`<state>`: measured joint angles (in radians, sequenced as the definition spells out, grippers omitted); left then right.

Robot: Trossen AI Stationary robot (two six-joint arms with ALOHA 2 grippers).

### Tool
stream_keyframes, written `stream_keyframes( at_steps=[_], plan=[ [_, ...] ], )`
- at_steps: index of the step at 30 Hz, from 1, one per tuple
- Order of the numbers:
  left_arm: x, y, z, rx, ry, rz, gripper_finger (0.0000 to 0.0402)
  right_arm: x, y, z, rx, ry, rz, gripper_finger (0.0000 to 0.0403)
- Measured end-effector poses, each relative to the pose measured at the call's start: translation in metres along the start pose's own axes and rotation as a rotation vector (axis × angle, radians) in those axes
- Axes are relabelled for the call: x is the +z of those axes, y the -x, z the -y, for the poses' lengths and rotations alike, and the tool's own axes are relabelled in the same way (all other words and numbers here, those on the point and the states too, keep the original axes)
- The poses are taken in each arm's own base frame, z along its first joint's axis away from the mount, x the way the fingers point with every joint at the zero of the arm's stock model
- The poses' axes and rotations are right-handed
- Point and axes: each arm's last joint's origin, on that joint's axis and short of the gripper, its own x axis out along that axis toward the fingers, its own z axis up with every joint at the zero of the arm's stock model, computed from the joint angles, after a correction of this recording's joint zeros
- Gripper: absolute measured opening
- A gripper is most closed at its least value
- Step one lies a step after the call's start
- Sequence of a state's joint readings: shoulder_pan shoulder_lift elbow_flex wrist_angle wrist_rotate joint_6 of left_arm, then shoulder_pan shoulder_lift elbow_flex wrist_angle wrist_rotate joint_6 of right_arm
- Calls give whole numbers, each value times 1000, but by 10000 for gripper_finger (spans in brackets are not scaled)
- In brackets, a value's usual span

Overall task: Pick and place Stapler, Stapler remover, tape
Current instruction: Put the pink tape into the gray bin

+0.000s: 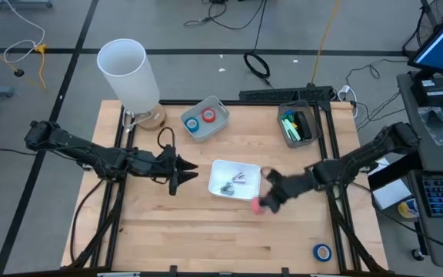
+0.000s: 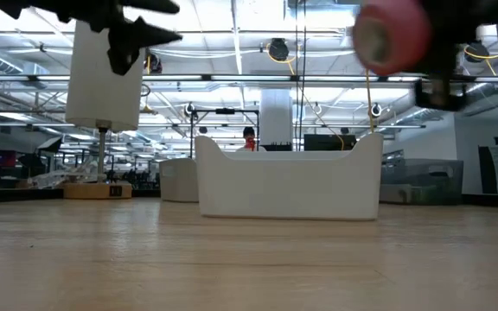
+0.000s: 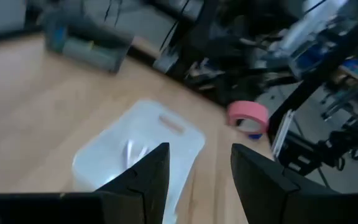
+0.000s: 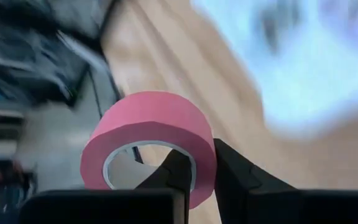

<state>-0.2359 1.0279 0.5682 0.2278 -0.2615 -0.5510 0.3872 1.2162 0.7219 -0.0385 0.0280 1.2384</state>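
1. We see the right gripper [image 1: 261,203] pinching a red tape roll [image 4: 151,140]. In the right wrist view one finger sits inside the pale core and the other outside, squeezing the roll's wall.
2. The roll is off the table. The low view shows it [image 2: 391,34] held high, well above the white tray [image 2: 289,186].
3. From above, the roll [image 1: 257,205] hangs just off the white tray's [image 1: 223,165] near-right corner, over bare wood.
4. The left gripper [image 1: 188,168] hovers just left of the white tray with its fingers [image 3: 146,180] spread and nothing between them.
5. The white tray holds small metal items, too blurred to name.
6. Other tape: one red and one blue roll sit in the grey tray [image 1: 215,123] at the far centre. A loose blue roll [image 1: 322,251] lies near the front-right corner of the table [image 1: 168,231].
7. The grey bin [image 1: 287,135] with green items stands at the far right. The white cylinder [image 1: 128,73] stands at the far left.
8. Open room: a broad bare stretch across the front of the table, and a clear strip between the white tray and the grey tray. The right arm reaches in across the table's right edge rail.
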Motion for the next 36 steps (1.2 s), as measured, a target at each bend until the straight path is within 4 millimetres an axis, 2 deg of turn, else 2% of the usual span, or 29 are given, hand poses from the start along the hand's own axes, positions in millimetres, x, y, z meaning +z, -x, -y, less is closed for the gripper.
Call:
stream_keyframes(
  at_steps=[8,15,25,31,36],
  plan=[
    [16,2,9,-90,-22,159,170,73,12,-5,183,181,391,31],
    [18,2,11,-108,15,187,170,104,6,-3,271,214,565,31],
    [10,-20,15,-111,43,170,170,138,-25,-24,329,290,531,31],
    [19,-28,26,-132,30,189,170,155,-38,-32,343,320,474,31],
    [22,-28,27,-134,18,197,170,160,-45,-35,355,328,441,31]
  ],
)
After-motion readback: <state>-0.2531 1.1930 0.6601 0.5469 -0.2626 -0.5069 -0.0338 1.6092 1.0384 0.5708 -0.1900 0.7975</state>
